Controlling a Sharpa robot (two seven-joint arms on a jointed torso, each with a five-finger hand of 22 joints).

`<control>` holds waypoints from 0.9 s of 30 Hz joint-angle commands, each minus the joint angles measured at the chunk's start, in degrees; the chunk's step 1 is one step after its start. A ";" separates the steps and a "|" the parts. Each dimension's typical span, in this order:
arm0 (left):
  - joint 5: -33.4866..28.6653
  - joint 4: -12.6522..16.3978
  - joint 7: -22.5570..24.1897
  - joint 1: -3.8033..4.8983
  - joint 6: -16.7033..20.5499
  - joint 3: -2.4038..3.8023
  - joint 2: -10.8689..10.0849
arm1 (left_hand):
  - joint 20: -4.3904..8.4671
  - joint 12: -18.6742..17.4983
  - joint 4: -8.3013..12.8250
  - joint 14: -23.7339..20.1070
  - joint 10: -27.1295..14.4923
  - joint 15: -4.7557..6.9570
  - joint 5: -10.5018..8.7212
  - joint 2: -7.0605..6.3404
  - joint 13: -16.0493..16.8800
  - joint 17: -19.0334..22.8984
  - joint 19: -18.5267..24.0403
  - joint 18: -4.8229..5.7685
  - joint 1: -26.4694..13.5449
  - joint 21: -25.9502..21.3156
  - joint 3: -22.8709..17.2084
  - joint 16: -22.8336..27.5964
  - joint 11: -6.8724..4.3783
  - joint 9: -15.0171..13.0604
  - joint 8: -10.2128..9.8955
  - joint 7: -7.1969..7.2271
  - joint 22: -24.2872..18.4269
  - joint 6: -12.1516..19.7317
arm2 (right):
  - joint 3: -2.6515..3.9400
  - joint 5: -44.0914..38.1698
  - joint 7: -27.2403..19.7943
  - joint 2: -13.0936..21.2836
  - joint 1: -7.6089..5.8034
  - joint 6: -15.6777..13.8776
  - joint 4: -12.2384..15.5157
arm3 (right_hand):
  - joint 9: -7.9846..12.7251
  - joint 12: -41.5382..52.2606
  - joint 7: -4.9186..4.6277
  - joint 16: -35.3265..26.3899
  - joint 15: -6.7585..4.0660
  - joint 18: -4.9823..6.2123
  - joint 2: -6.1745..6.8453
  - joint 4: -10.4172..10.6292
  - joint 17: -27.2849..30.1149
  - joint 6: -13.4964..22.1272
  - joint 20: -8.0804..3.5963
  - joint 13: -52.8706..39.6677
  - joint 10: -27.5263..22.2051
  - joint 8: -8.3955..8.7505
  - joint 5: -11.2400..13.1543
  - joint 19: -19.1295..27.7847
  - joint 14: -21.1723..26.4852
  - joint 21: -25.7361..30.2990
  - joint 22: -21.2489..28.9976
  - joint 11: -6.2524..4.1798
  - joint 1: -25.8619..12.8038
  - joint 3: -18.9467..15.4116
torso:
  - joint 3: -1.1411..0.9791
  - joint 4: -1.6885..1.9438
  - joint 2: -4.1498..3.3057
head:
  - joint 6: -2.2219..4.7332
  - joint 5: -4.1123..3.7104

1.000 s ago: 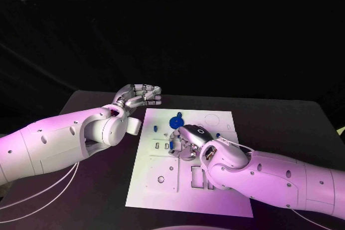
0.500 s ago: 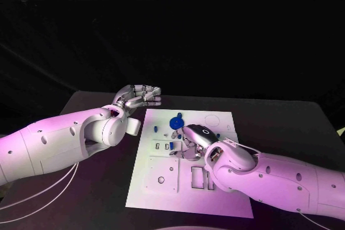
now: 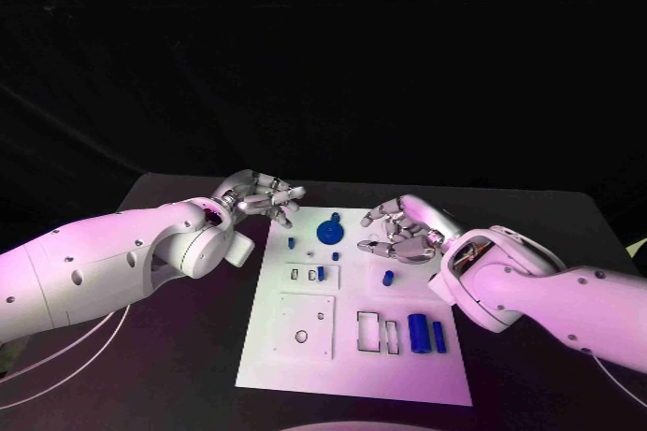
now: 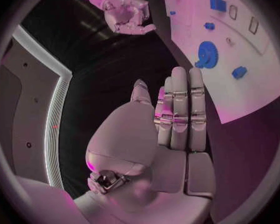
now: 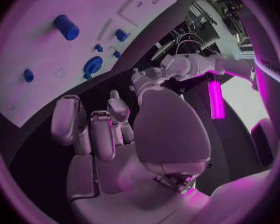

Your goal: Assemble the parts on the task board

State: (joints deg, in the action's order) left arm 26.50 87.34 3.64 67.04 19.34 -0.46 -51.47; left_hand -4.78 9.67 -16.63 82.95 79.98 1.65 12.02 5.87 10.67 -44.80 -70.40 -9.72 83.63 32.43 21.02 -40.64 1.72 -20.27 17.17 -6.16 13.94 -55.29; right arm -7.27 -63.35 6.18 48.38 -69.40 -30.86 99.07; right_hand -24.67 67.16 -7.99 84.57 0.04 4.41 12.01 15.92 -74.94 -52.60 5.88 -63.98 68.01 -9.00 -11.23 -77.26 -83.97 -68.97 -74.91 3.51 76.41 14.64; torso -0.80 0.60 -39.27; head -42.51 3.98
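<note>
Right silver hand hovers empty, fingers apart, over the white rectangular task board; left silver hand likewise at ten o'clock. Blue gear-shaped disc looks seated near twelve; small blue cylinders apparently remain unplaced at four.

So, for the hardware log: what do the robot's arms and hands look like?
Both arms are smooth white shells with small dark holes. The left hand and right hand are silver, segmented and many-fingered. Thin pale cables hang beneath the left arm.
</note>
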 commanded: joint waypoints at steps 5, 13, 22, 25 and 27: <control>18.55 2.50 -22.34 0.62 -13.92 0.08 -0.51 | 1.22 10.53 -0.07 2.24 -1.88 0.80 -3.72 3.49 14.25 -28.29 2.69 1.05 -5.88 21.37 5.39 -30.45 -0.77 -9.44 3.86 0.65 22.01 4.48 | -0.02 13.90 -3.45 3.06 -2.28 4.20 -0.03 | 0.31 -3.11 -0.28 -1.77 -0.49 1.19 0.29 -0.58 -1.55 1.75 -0.12 3.74 -1.81 0.28 -0.73 1.40 -1.59 3.38 -3.78 0.07 0.50 1.18 | -0.55 -0.41 1.12 | -0.81 -0.25; 24.00 2.73 -32.90 1.96 -20.38 0.04 1.70 | 1.23 18.79 -0.18 5.52 -4.92 1.25 -6.56 2.90 24.13 -38.74 -1.58 2.90 -8.52 34.15 5.46 -42.27 -1.13 -12.11 6.09 1.13 39.22 4.97 | -0.04 13.35 -2.24 4.15 -3.16 4.29 -2.14 | 0.58 -4.13 -0.78 -2.07 -0.09 1.21 0.92 -1.05 -1.23 3.90 0.17 5.14 -2.75 0.56 -0.73 1.48 -1.50 4.01 -3.46 0.54 1.36 1.05 | -0.89 -0.31 1.32 | -1.51 -0.06; 27.49 0.84 -37.30 3.43 -22.24 -0.95 5.79 | 2.02 42.60 -0.18 6.66 -2.41 2.07 -1.80 3.68 45.73 -43.54 -5.06 4.50 -8.18 41.80 5.52 -47.67 -2.18 -15.70 10.47 2.20 50.72 4.89 | -0.05 12.89 -1.45 4.26 -3.44 3.93 -3.21 | 0.44 -3.59 -0.71 -1.86 -0.11 1.15 0.91 -0.85 -1.61 3.69 0.21 4.79 -2.12 -0.08 -0.82 1.17 -1.68 3.72 -3.58 0.49 1.23 0.89 | -0.96 -0.41 1.22 | -2.01 0.35; 27.87 0.20 -38.20 3.82 -23.22 -1.21 6.90 | 2.05 44.34 -0.19 6.84 -2.11 2.11 -1.70 3.93 47.27 -44.27 -5.98 4.83 -8.45 42.96 5.53 -48.43 -2.24 -15.91 10.74 2.26 52.56 4.86 | -0.06 12.81 -1.25 4.14 -3.46 3.93 -3.50 | 0.40 -3.26 -0.68 -1.80 -0.14 1.12 0.90 -0.80 -1.73 3.68 0.20 4.54 -1.77 -0.31 -1.01 1.03 -1.75 3.57 -3.65 0.46 1.24 0.86 | -0.98 -0.40 1.16 | -2.14 0.39; 27.99 -0.03 -38.57 3.99 -23.87 -1.35 7.44 | 2.09 45.58 -0.19 6.93 -1.87 2.15 -1.69 4.16 48.37 -44.67 -6.56 5.03 -8.63 43.70 5.52 -48.84 -2.30 -16.07 11.00 2.34 53.72 4.73 | -0.08 12.79 -1.12 4.08 -3.47 3.96 -3.64 | 0.40 -3.26 -0.68 -1.80 -0.14 1.12 0.90 -0.80 -1.73 3.68 0.20 4.54 -1.77 -0.31 -1.01 1.03 -1.75 3.57 -3.65 0.46 1.24 0.86 | -0.97 -0.38 1.17 | -2.28 0.44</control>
State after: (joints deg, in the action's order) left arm 52.43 87.40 -32.15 70.85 -1.34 -1.78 -44.33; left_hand -2.67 55.11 -16.68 83.95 77.75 3.48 10.18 9.56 58.91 -74.95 -76.79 -5.69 75.01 76.04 24.81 -89.35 -0.72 -36.29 28.06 -3.93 67.51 -50.63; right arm -7.35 -50.54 4.61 52.55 -72.86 -27.74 95.50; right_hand -24.22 63.70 -8.77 82.67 -0.13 5.28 12.83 15.01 -74.94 -48.76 6.05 -59.45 65.92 -9.11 -11.98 -75.91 -84.13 -65.13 -74.95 3.98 77.23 15.76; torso -1.76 0.24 -38.05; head -44.63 4.33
